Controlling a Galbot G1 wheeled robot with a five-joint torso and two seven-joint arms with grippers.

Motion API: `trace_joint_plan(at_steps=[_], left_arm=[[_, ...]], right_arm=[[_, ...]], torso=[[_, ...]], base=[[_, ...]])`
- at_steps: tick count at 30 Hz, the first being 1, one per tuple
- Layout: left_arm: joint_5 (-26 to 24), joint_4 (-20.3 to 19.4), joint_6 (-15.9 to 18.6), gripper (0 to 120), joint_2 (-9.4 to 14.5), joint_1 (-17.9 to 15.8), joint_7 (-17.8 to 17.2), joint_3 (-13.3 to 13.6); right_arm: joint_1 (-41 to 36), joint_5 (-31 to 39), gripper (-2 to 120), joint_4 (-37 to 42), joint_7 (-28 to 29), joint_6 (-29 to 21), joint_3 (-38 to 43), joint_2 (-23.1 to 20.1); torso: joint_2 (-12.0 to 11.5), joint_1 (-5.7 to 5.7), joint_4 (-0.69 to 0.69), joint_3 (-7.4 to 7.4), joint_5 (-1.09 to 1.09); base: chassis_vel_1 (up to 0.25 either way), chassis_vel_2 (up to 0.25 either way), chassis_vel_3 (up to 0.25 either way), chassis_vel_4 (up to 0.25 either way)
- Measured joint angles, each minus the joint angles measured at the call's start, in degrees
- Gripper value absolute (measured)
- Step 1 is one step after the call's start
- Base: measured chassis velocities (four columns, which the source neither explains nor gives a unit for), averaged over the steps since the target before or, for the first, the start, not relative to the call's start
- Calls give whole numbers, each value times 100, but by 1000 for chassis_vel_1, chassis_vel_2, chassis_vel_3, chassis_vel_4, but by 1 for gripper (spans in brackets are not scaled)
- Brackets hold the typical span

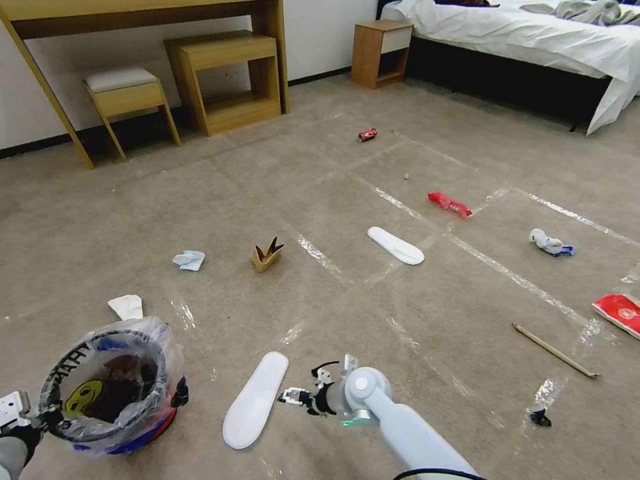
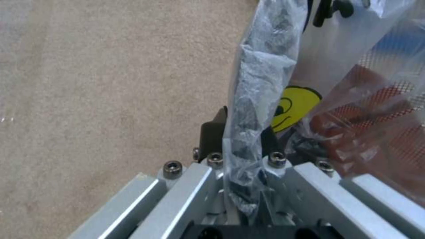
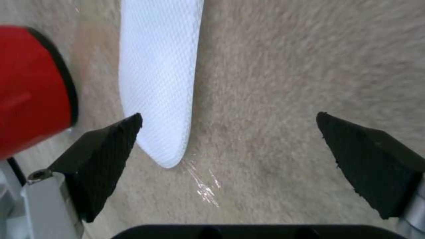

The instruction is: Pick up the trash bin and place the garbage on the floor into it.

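head view: littered taped carpet (image 1: 320,200), bedroom furniture

A wooden desk (image 1: 133,13) stands far left, with a padded stool (image 1: 127,97) and low shelf (image 1: 227,80) beneath. Far right, a bedside cabinet (image 1: 381,53) adjoins a white-sheeted bed (image 1: 520,40)

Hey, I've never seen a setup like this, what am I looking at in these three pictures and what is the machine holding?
This is a two-armed wheeled robot tidying a bedroom. The wide picture comes from its head camera; the other two from cameras on its wrists. The left tool is clamped on the black rim of a small round red and blue trash bin lined with crinkly clear plastic. The right tool is open, hovering low beside a flat white slipper. Litter is scattered over the grey-beige taped carpet: a second slipper, tissues, red wrappers, a crushed red can and a wooden stick.
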Motion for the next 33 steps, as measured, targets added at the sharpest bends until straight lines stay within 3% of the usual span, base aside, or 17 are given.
trace_joint_plan(at_steps=[11, 18, 21, 33], left_arm=[[34, -20, -26, 1, -74, 0, -3, 1], [55, -20, -42, 1, -50, 28, -7, -3], [44, -18, -42, 1, -48, 29, 14, 2], [42, -25, -55, 1, -65, 29, 16, 6]], right_arm=[[150, -321, 100, -417, -203, 9, -117, 263], [108, -715, 100, -582, -736, 9, 11, 402], [118, -709, 100, -587, -766, 17, 8, 432], [142, -636, 100, -445, -701, 17, 75, 461]], torso=[[1, 0, -1, -1, 1], [2, -1, -2, -1, -1], [-1, 0, 5, 2, 7], [-1, 0, 1, 1, 1]], base=[[0, 0, 0, 0], [0, 0, 0, 0], [0, 0, 0, 0], [0, 0, 0, 0]])
